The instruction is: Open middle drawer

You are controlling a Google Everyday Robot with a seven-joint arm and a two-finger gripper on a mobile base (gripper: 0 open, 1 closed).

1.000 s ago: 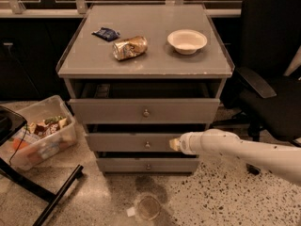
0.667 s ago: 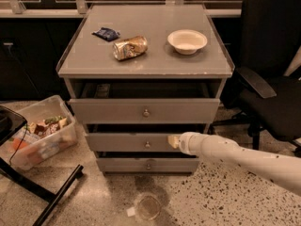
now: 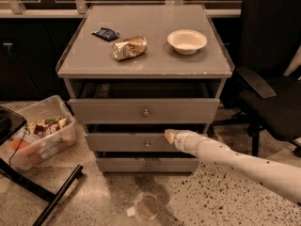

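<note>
While the arm reaches in low from the right, the gripper (image 3: 168, 136) has crept slightly left and up along the middle drawer's (image 3: 122, 142) front over the last second. It now sits at the front's upper edge, just right of the knob (image 3: 147, 144); whether it is spread or pressed together cannot be told. The drawer, between the top drawer (image 3: 113, 111) and bottom drawer (image 3: 122, 165), looks no further out than before, so the pull seems not yet begun. On the worktop (image 3: 155, 60) lie a crushed can (image 3: 129, 47), a bowl (image 3: 186, 41) and a dark wrapper (image 3: 106, 33), all well clear. A chair (image 3: 277, 93) stands right, a bin (image 3: 40, 131) left, and a cup (image 3: 147, 206) lies on the floor before the cabinet, below the drawer's path.
</note>
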